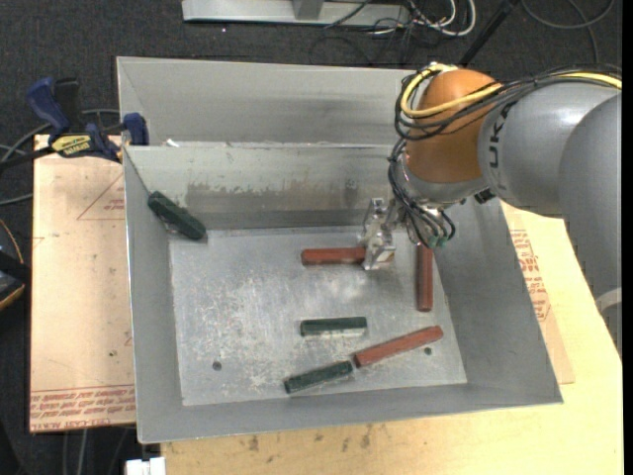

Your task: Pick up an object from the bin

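Counting 3 red-brown sticks (398, 345), 3 dark-green sticks (333, 327) | fingers (378, 250) at leftmost red-brown stick (331, 256) | grip: cannot tell

- Light is bright and pretty even from overhead, so the floor of the grey metal bin (148, 285) looks pale all over.
- There's a hazy whitish glare patch mid-floor and a darker band along the foot of the back wall.
- Soft highlight on top of the glossy orange dome-shaped wrist cover (450, 127).
- Shadows are thin and soft, e.g. under the long red-brown stick (398, 346) near the front edge.
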Tool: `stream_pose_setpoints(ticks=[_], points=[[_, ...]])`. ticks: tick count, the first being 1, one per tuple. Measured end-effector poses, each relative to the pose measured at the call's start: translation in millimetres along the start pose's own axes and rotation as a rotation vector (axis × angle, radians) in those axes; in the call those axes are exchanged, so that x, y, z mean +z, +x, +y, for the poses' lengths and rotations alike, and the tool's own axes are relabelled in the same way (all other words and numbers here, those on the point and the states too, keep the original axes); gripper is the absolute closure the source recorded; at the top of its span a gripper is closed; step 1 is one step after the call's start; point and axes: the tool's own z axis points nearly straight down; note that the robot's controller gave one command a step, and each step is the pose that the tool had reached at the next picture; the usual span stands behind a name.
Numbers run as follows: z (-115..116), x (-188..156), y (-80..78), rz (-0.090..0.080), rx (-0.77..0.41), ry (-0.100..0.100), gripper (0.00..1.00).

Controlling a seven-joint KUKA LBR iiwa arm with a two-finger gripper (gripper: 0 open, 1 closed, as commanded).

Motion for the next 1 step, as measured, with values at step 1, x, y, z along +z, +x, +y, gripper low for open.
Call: stream_pose_setpoints(ticks=[1], points=[[0.0,0.0,0.0,0.0,0.0,0.0,1.0]])
